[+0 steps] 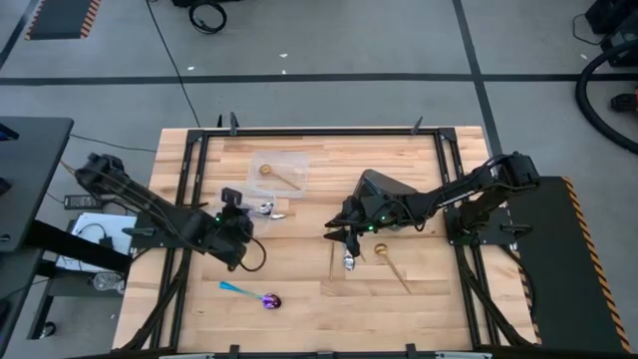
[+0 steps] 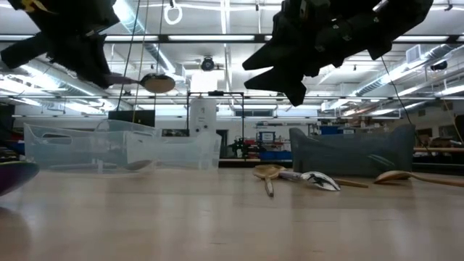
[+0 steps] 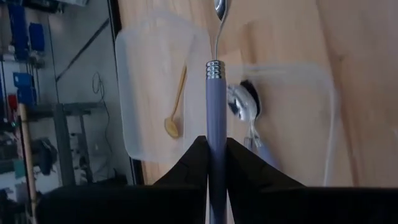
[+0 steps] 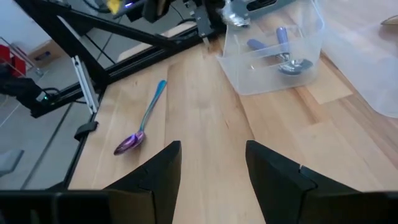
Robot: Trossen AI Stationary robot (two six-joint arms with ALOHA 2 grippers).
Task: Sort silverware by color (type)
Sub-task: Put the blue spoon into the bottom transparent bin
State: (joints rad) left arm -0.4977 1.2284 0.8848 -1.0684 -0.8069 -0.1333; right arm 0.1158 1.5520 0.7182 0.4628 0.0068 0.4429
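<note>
Left gripper (image 3: 214, 155): my jaws are clamped on a silver spoon (image 3: 214, 99) by its pale handle; its long axis runs straight out from the fingers, bowl end farthest away, above the clear tubs (image 1: 267, 187).
Right gripper (image 4: 211, 163): I see its jaws spread apart and holding nothing, hanging over the tabletop (image 1: 299, 309) near the middle.
Blue-purple spoon (image 1: 249, 293): flat on the near tabletop, purple bowl toward the right arm, teal handle toward the left.
Gold spoon (image 1: 389, 261): loose right of centre, lying diagonally.
Loose silver spoon (image 1: 348, 261): just beside the gold one.
Far tub (image 3: 155, 87): one gold spoon inside.
Near tub (image 4: 273, 53): silver spoons inside.
</note>
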